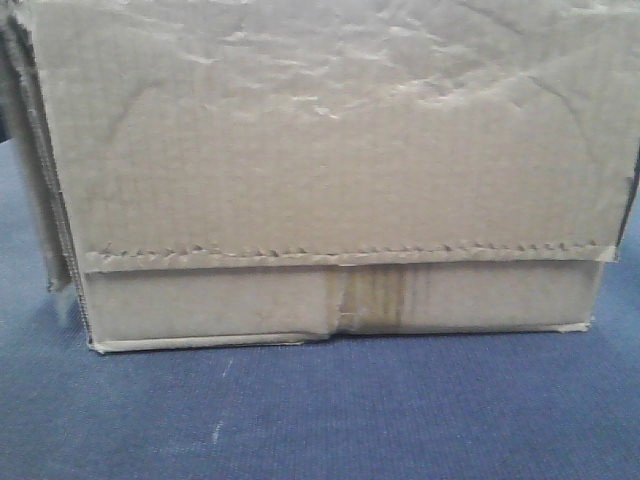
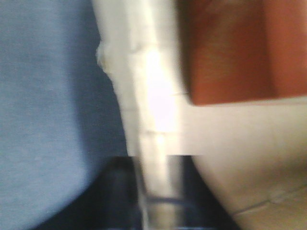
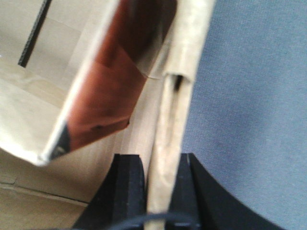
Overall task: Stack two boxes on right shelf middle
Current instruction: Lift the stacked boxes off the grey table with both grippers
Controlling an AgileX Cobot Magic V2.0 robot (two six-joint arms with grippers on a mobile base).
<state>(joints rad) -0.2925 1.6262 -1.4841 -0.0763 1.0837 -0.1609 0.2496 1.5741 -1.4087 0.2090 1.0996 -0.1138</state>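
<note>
Filling nearly the whole front view, a brown cardboard carton sits on a blue fabric tabletop, its lower edge touching the cloth. Wide wrinkled tape covers most of the facing side and ends in a serrated edge running across it. Below that edge, a stained seam marks the centre of the bare strip.

From the right wrist view, the right gripper has its black jaws clenched on a thin upright cardboard wall of the carton, one finger pressed to each face. Blue cloth lies to the right of the wall. A reddish-brown panel slants to its left over a pale floor.

The left wrist view is heavily blurred. The left gripper shows as dark shapes on both sides of a pale cardboard edge, so its jaws appear clamped on the carton too. Blue cloth lies to the left of that edge.
</note>
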